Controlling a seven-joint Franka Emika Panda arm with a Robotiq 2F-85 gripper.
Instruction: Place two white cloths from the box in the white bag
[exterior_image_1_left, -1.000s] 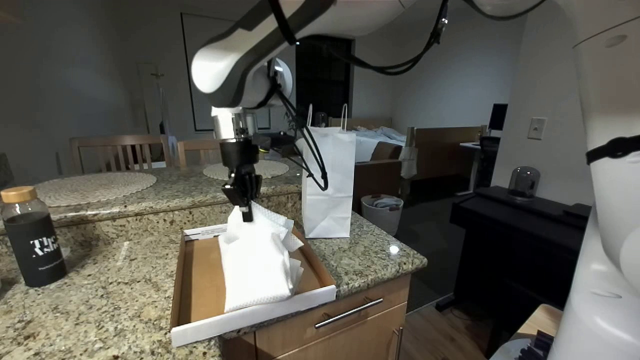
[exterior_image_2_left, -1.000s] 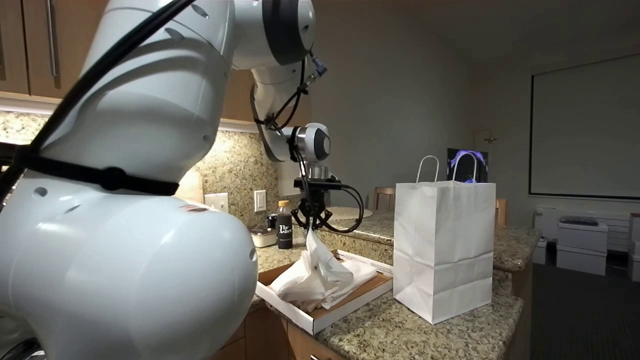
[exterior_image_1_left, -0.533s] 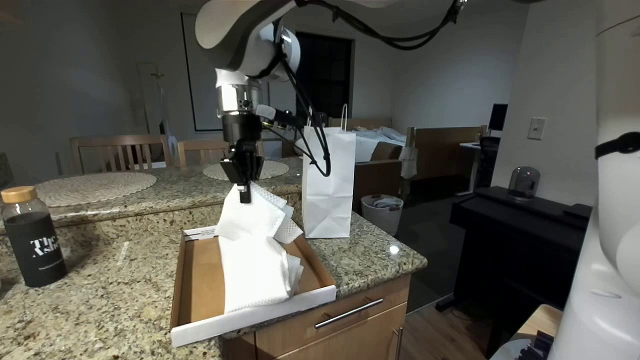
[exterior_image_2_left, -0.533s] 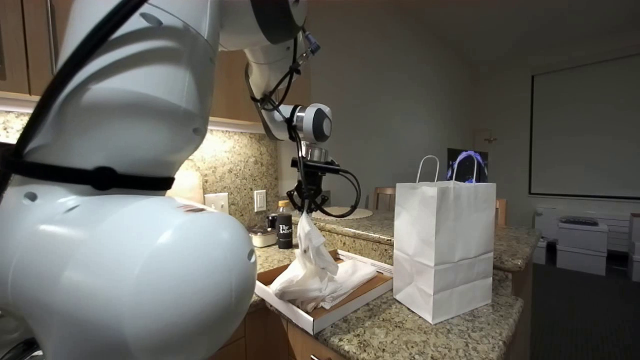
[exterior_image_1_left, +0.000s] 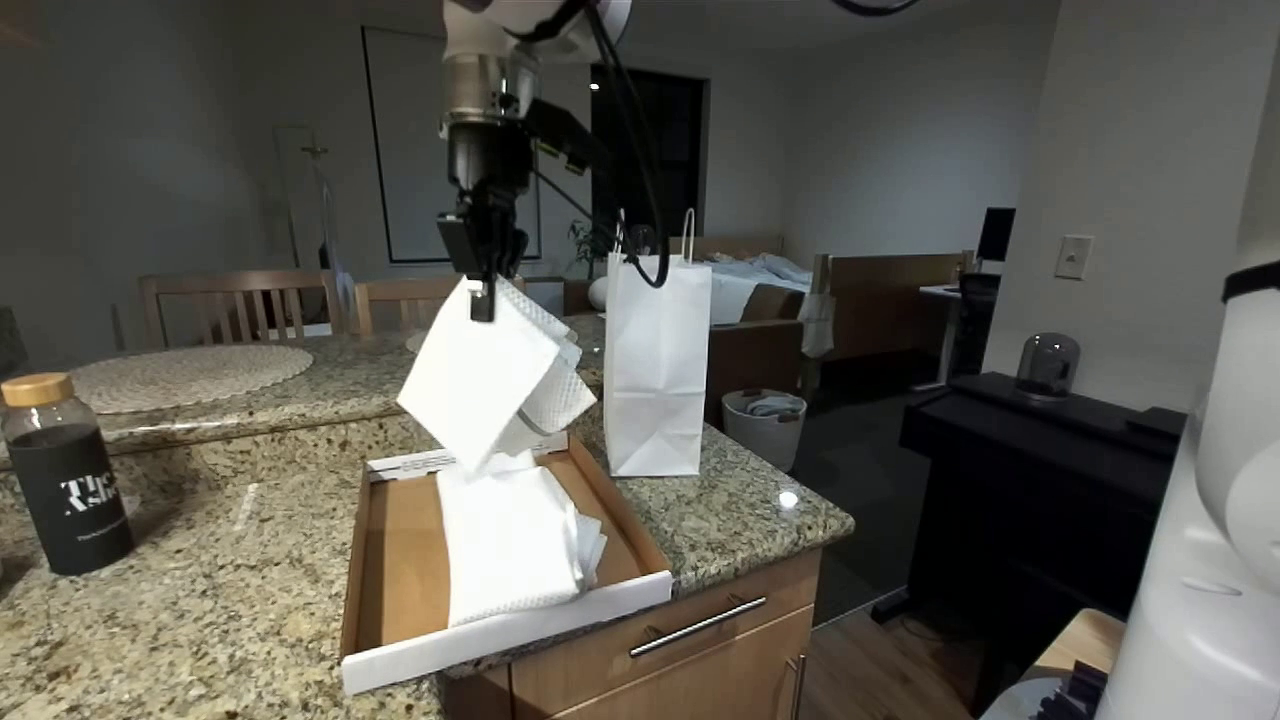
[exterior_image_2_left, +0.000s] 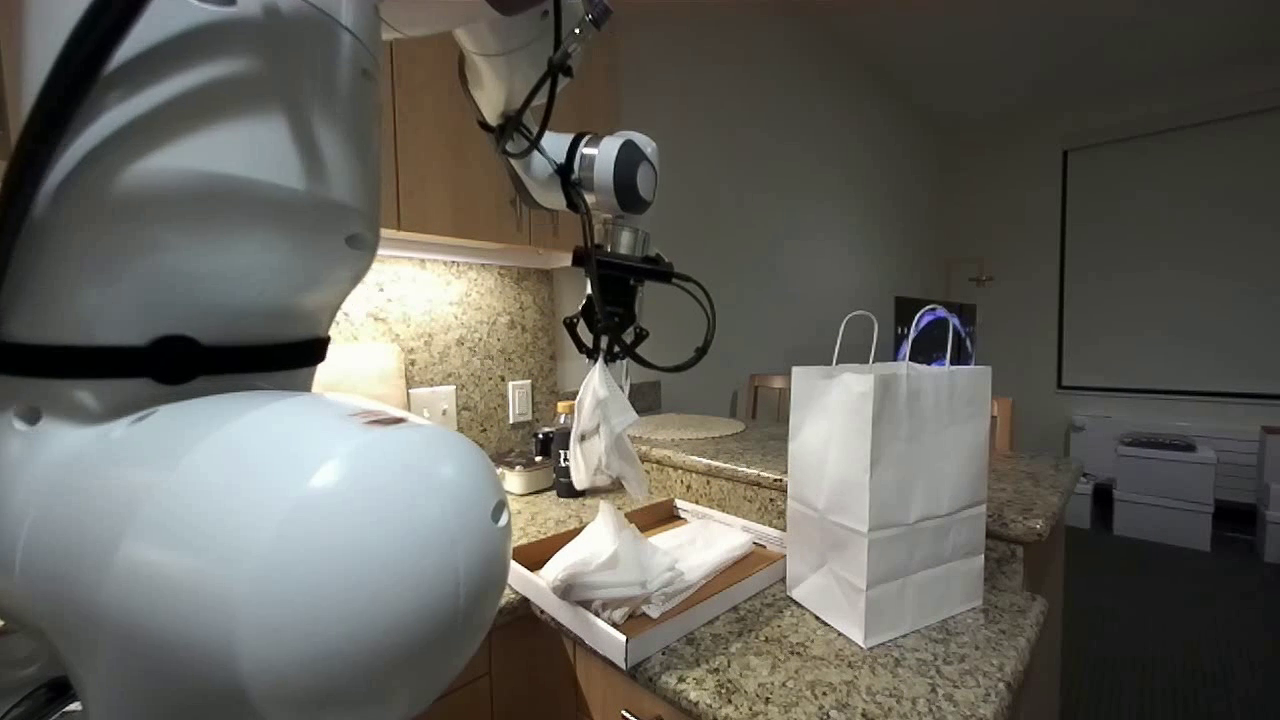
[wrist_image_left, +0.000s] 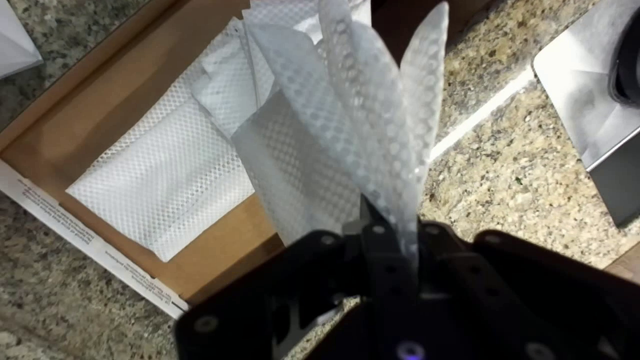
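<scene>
My gripper (exterior_image_2_left: 603, 354) holds a white cloth (exterior_image_2_left: 602, 432), pinched at its top, hanging above the box (exterior_image_1_left: 408, 560); other cloth (exterior_image_1_left: 508, 545) lies inside. White bag (exterior_image_2_left: 885, 500) upright just beside. Carried too low, limp folds could snag its handles (exterior_image_2_left: 858, 314) and tip it; the narrow pinch might slip.

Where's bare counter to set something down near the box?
Bare: counter between dark bottle and box; counter corner beside box and white bag. Crowded: the box, with cloths inside and a held white cloth above, and the narrow gap between box and bag.
</scene>
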